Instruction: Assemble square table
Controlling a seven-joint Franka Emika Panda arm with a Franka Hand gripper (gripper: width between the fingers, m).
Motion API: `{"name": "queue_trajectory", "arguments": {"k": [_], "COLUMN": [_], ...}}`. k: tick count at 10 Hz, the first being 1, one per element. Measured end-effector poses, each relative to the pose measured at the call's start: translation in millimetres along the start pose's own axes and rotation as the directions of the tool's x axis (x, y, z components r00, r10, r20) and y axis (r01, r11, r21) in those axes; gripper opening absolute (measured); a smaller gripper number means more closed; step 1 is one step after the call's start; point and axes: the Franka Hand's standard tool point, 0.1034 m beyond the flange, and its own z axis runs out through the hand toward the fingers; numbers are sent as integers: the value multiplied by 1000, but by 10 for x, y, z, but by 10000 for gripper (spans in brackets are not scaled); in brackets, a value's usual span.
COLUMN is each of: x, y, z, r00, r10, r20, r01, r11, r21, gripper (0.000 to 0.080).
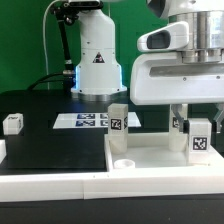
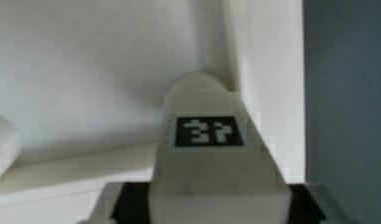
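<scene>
The square table's flat white top (image 1: 160,158) lies at the exterior view's right. A tagged white leg (image 1: 198,137) stands at its right side, and my gripper (image 1: 195,122) comes down over it. Up close in the wrist view, this leg (image 2: 208,130) fills the space between my gripper's (image 2: 208,206) dark pads (image 2: 130,205), which press against both of its sides. A second tagged leg (image 1: 117,119) stands at the top's back left corner. A third leg (image 1: 12,123) lies loose on the black table at the far left.
The marker board (image 1: 88,121) lies flat behind the top, in front of the robot base (image 1: 98,60). A long white rail (image 1: 55,185) runs along the front edge and up the left side.
</scene>
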Motion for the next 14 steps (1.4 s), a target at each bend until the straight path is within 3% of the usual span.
{"name": "queue_trajectory", "arguments": {"k": [4,8,11,12,14], "x": [0,-13,-34,-33,-32], "y": [22,42,7,11,14], "z": [5,9,13,12,13], "r00": [932,705,414,352,313], "r10": [362,710,910,936,950], "r20": [-2,-7,8,9,15], "r01": [-362,-709,-910,-936,-950], "r11": [932,705,414,352,313], "r21": [1,10,-6,-7,-6], "gripper": [291,291,292,292,292]}}
